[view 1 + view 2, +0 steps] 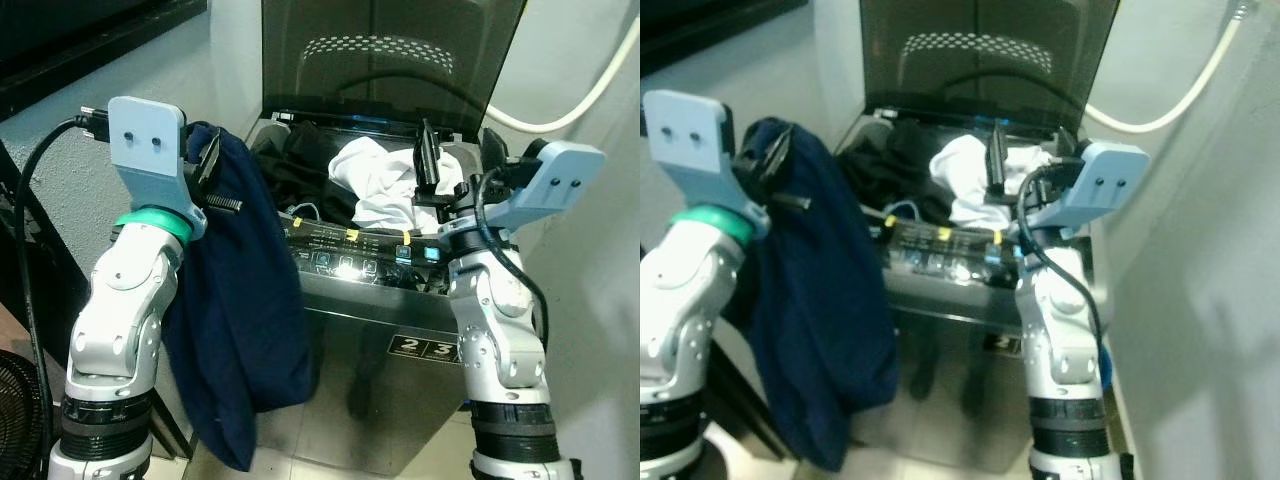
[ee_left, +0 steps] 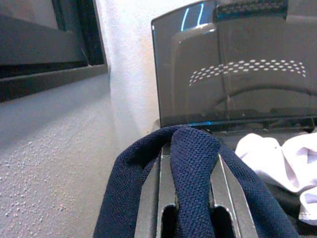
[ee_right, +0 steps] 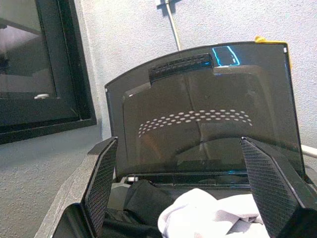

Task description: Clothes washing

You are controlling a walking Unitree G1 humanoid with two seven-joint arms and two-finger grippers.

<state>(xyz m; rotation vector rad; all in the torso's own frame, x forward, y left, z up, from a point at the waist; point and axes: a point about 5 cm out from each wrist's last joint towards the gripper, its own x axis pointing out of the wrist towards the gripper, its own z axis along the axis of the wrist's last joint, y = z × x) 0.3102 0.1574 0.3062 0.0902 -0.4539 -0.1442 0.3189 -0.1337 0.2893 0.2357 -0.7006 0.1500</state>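
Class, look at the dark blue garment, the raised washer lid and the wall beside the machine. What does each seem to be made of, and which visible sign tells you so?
Dark blue garment: knitted fabric, matte; a fine looped weave shows and it drapes limply.
Washer lid: probably smoked, see-through plastic or glass, glossy; it carries reflections.
Wall: likely painted plaster, matte; grainy, bumpy surface.

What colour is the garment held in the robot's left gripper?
Dark navy blue. The garment hangs from the left gripper; the left eye view shows it best.
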